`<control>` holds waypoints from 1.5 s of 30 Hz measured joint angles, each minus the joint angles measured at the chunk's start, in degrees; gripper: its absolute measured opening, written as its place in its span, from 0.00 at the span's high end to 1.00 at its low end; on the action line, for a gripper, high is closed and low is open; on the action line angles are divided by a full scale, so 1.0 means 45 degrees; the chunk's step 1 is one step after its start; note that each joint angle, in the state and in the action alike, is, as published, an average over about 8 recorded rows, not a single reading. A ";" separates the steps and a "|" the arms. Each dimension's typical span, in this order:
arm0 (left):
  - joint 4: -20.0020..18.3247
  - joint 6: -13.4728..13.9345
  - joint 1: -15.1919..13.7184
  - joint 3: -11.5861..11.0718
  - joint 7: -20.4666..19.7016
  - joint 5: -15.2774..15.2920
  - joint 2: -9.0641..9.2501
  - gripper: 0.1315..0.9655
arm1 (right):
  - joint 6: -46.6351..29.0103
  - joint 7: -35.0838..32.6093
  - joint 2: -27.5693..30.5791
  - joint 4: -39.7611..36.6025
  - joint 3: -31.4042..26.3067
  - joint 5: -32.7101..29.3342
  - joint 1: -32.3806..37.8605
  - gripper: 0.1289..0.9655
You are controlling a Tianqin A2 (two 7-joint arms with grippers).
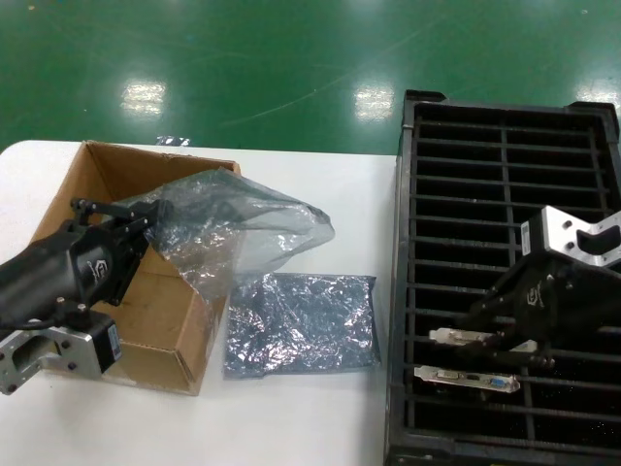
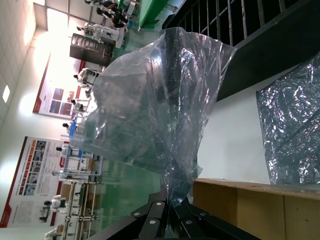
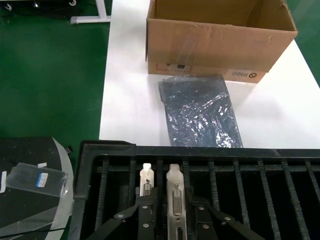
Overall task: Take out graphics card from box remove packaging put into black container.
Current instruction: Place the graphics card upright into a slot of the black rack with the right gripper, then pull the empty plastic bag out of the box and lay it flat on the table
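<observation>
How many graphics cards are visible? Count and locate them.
2: one graphics card and a second in adjacent slots of the black container, at the right gripper; others may be hidden.

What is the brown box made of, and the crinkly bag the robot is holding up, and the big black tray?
The box looks like plain matte corrugated cardboard; its cut edges show thickness. The bag pinched in the left gripper seems thin, see-through plastic film, wrinkled and glossy. The black tray appears to be hard moulded plastic, with thin ribs and a dull sheen.
</observation>
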 joint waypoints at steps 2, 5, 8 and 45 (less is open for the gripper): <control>0.0000 0.0000 0.0000 0.0000 0.0000 0.0000 0.0000 0.99 | 0.0008 -0.0053 -0.0037 -0.0061 0.0032 -0.0016 0.0001 0.93; 0.0000 0.0000 0.0000 0.0000 0.0000 0.0000 0.0000 0.99 | -0.0037 -0.0054 -0.0012 0.0053 0.0131 0.0033 -0.0023 0.90; 0.0000 0.0000 0.0000 0.0000 0.0000 0.0000 0.0000 0.99 | -0.0090 0.0047 0.0114 0.0418 0.0305 0.0153 -0.0123 0.83; -0.1353 1.0311 -0.2080 -0.2588 -1.2533 0.2047 0.5571 0.99 | 0.0367 0.0565 0.0766 0.1896 0.1095 0.0444 -0.0884 0.05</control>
